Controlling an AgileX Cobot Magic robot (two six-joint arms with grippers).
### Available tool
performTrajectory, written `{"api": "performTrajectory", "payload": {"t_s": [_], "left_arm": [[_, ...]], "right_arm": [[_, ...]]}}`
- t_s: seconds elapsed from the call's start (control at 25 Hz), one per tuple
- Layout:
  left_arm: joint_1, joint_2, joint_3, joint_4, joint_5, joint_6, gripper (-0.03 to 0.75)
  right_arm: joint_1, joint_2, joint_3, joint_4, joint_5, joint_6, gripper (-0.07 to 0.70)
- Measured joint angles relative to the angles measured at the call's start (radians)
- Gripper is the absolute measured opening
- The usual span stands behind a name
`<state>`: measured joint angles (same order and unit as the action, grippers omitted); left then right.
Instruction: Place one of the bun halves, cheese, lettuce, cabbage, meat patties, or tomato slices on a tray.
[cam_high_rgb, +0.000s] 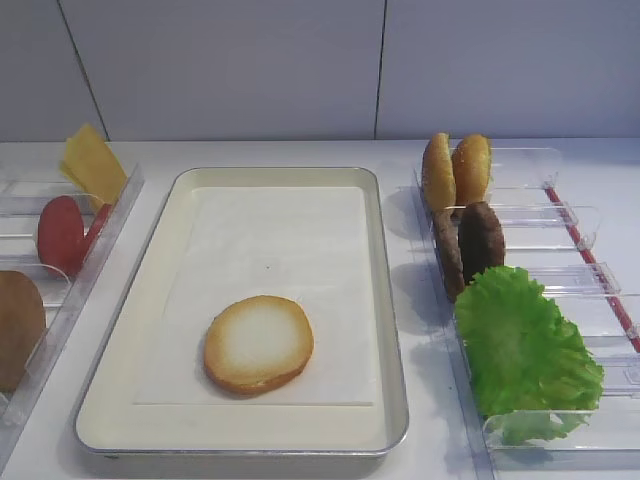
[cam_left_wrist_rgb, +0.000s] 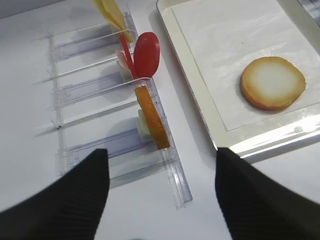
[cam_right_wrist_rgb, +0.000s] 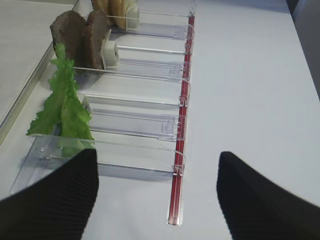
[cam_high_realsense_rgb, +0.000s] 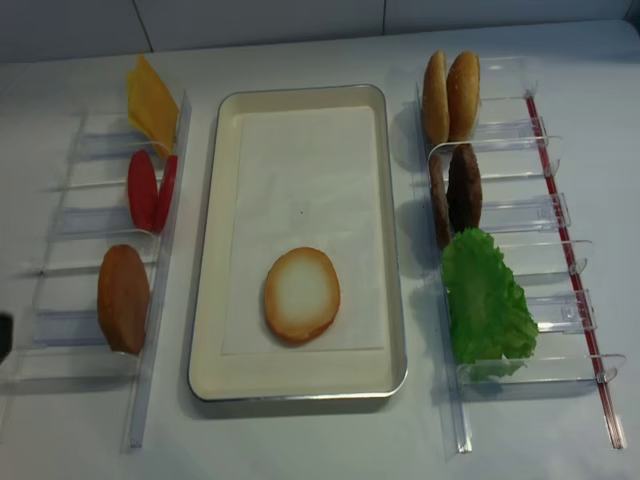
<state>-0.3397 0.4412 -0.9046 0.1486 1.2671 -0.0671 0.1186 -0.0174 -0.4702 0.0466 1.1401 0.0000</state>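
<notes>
Both grippers, left (cam_left_wrist_rgb: 159, 192) and right (cam_right_wrist_rgb: 157, 192), hang spread wide and grasp nothing; bun half (cam_high_rgb: 259, 343) lies cut face up near the tray's (cam_high_rgb: 396, 330) front edge; lettuce (cam_high_rgb: 524, 350) stands in the right rack (cam_high_rgb: 600, 425)

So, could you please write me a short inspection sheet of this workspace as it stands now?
Surface: white table, no spills seen.
Job's things: bun half lies cut face up on the tray; cheese, tomato slices, meat patties and lettuce stand in clear racks.
Clutter: nothing seen.
Grippers: left gripper and right gripper open, holding nothing.
Cables: nothing seen.
Surroundings: plain pale wall.
</notes>
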Motion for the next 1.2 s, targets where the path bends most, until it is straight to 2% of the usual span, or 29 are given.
{"api": "performTrajectory", "payload": {"t_s": [0.32,0.64,0.84,1.2], "left_arm": [[0.0,-0.256,0.184,-0.049,0.006,0.0,0.445],[0.0,-0.451,0.376,-0.057,-0.014,0.0,0.435],[0.0,-0.459,0.414,-0.053,-0.067,0.0,0.42],[0.0,-0.459,0.417,-0.049,-0.079,0.0,0.414]], "right_arm": [[0.0,0.0,0.0,0.0,0.0,0.0,0.519],[0.0,0.0,0.0,0.0,0.0,0.0,0.519],[0.0,0.0,0.0,0.0,0.0,0.0,0.519],[0.0,0.0,0.0,0.0,0.0,0.0,0.519]]}}
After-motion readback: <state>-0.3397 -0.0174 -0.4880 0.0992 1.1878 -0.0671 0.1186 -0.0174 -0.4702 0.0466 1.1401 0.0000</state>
